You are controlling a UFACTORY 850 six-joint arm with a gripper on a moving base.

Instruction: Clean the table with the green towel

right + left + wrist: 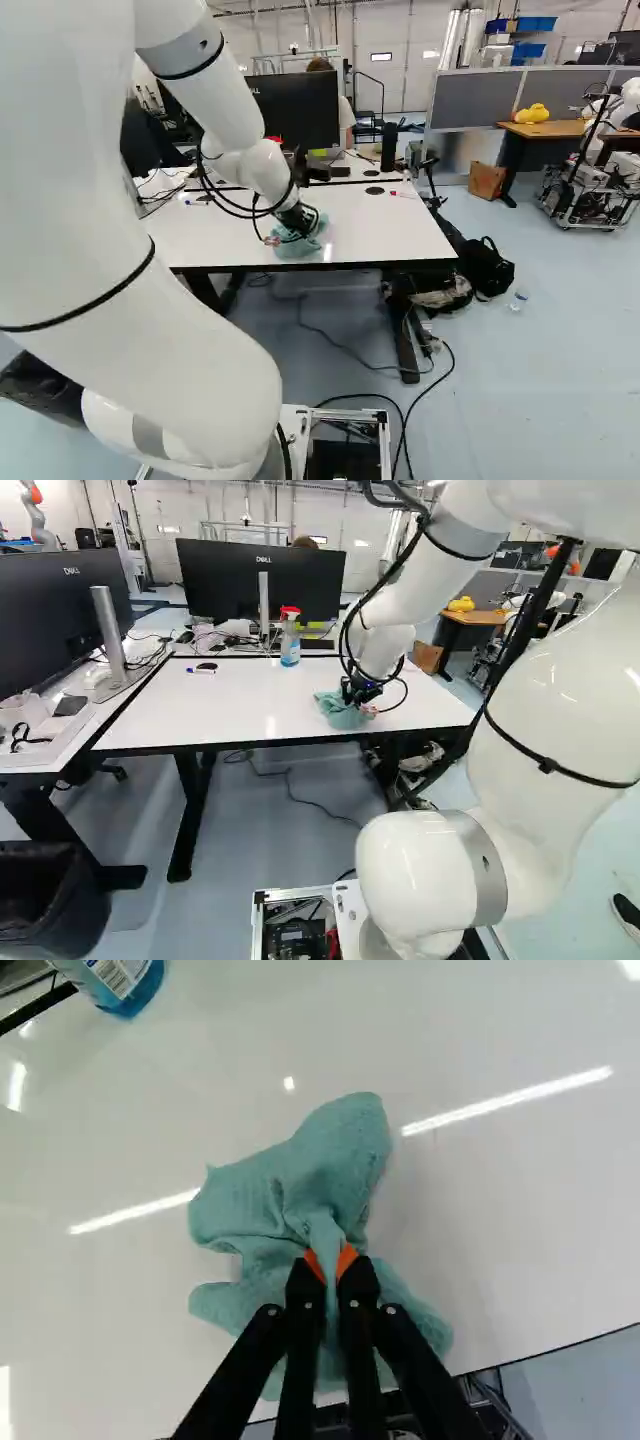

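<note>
The green towel [340, 712] is on the white surface [240, 705], close to its near edge, and it lies bunched in soft folds. The claw [300, 222] comes down to it from above. In the wrist view, the two fingers of the claw [331, 1265] are almost closed, with a narrow fold of the towel pinched between the orange pads [316, 1264]. The rest of the cloth spreads on the surface ahead of the fingers and to both sides of them.

A spray bottle [290, 648] with blue liquid and a red head stands upright near the far edge, to the left of the towel and well apart from it. More to the left there is a marker [201, 671], just beside a small black disc [207, 666]. On the far right part is another black disc [374, 190], with a red-tipped marker [402, 195] near it. Behind the surface stands a black monitor [245, 578].
</note>
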